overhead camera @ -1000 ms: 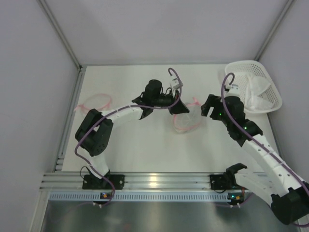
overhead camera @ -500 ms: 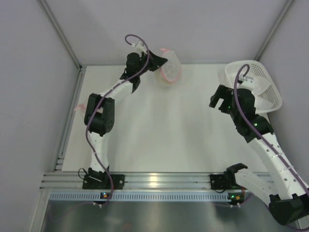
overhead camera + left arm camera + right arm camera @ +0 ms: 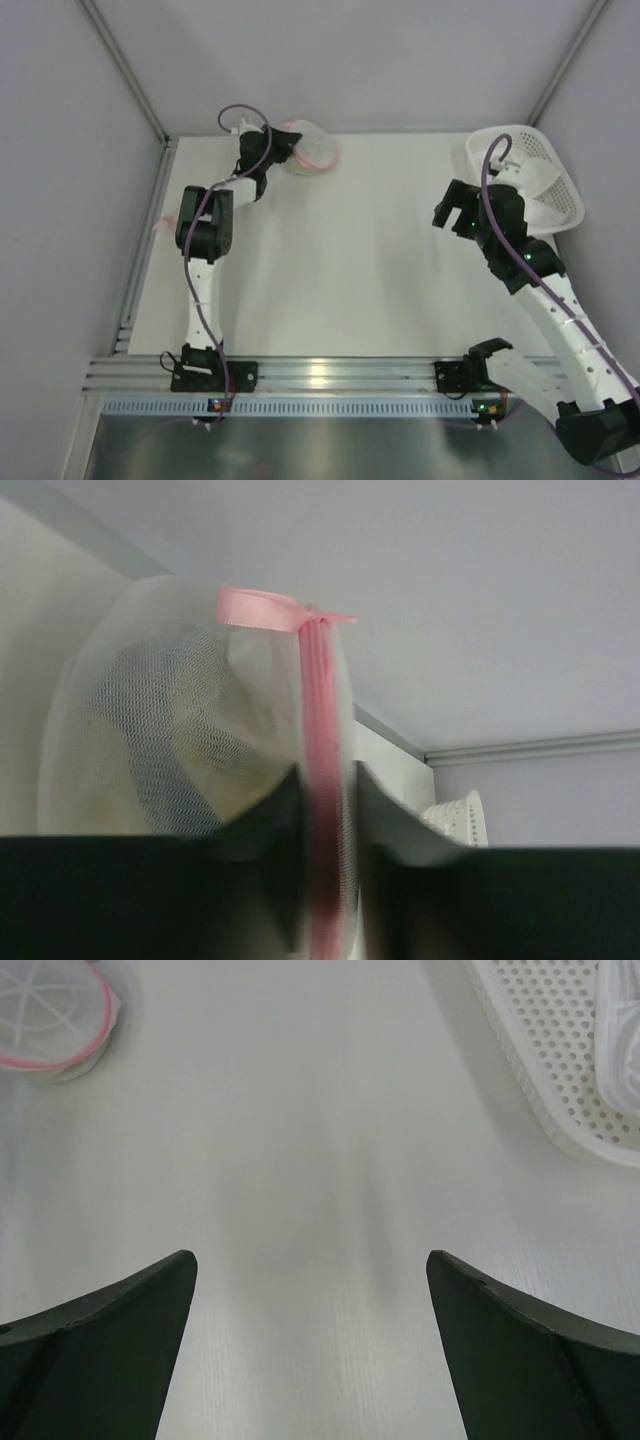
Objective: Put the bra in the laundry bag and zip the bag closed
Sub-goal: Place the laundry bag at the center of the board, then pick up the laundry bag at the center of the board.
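Observation:
The laundry bag (image 3: 312, 152) is a round white mesh pouch with pink trim, at the back left of the table. My left gripper (image 3: 277, 150) is opening on its pink trim (image 3: 320, 720), and the mesh (image 3: 150, 730) hangs in front of the left wrist camera. A darker shape shows through the mesh; I cannot tell what it is. The bag also shows in the right wrist view (image 3: 50, 1020). My right gripper (image 3: 452, 214) is open and empty over bare table (image 3: 310, 1260), just left of the basket. I cannot clearly pick out the bra.
A white perforated basket (image 3: 560, 175) stands at the back right with white cloth (image 3: 535, 190) in it; it also shows in the right wrist view (image 3: 540, 1060). A bit of pink (image 3: 158, 222) shows by the left table edge. Walls enclose the table.
My left arm has swung the bag from the middle of the table up and over to the back left corner. My right gripper has drawn back a little toward the basket.

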